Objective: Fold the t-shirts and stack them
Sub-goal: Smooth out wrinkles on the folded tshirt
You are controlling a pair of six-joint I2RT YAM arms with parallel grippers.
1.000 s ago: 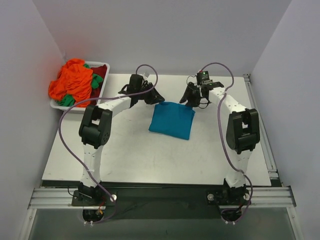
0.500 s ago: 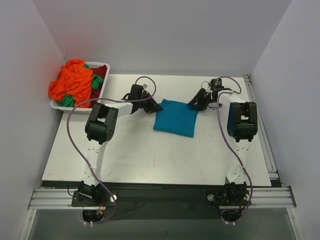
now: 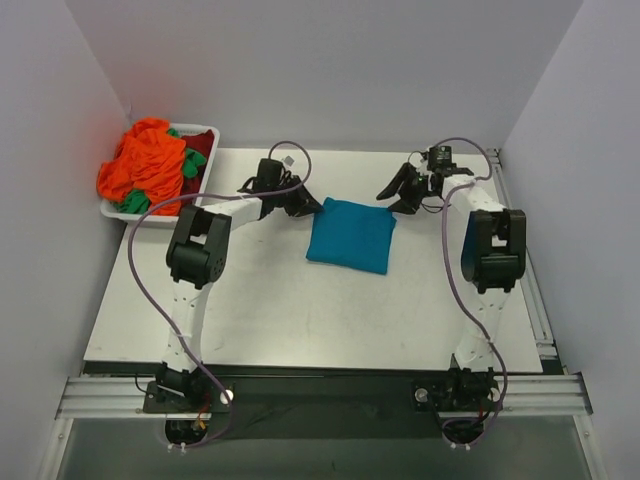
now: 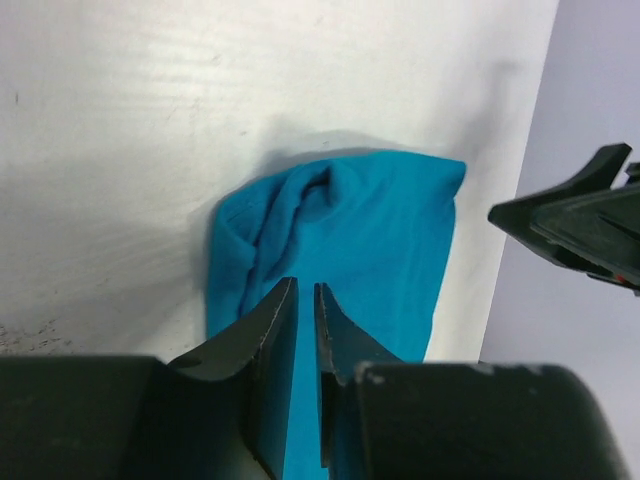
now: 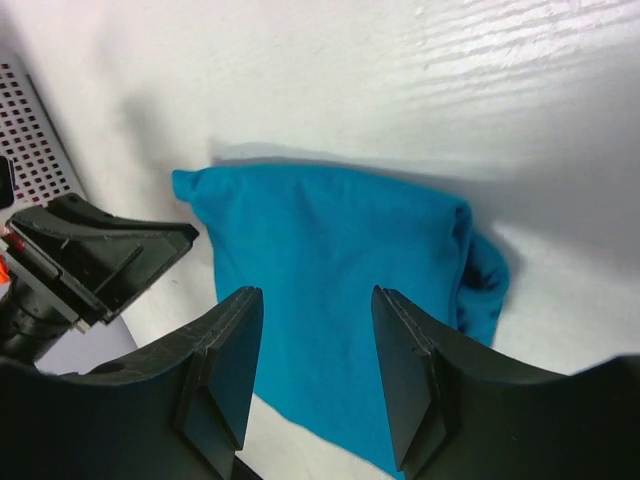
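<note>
How many shirts make up the heap in the white tray (image 3: 203,128) cannot be counted: orange cloth (image 3: 145,165) covers most of it, with bits of green (image 3: 192,163) and dark red (image 3: 200,143) showing. One teal-blue t-shirt (image 3: 350,236) lies folded mid-table (image 3: 300,310), between two grippers. The left gripper (image 4: 305,320), at the shirt's far-left corner, is closed to a slit with nothing visibly pinched. The right gripper (image 5: 315,370) gapes wide and empty above the far-right corner.
</note>
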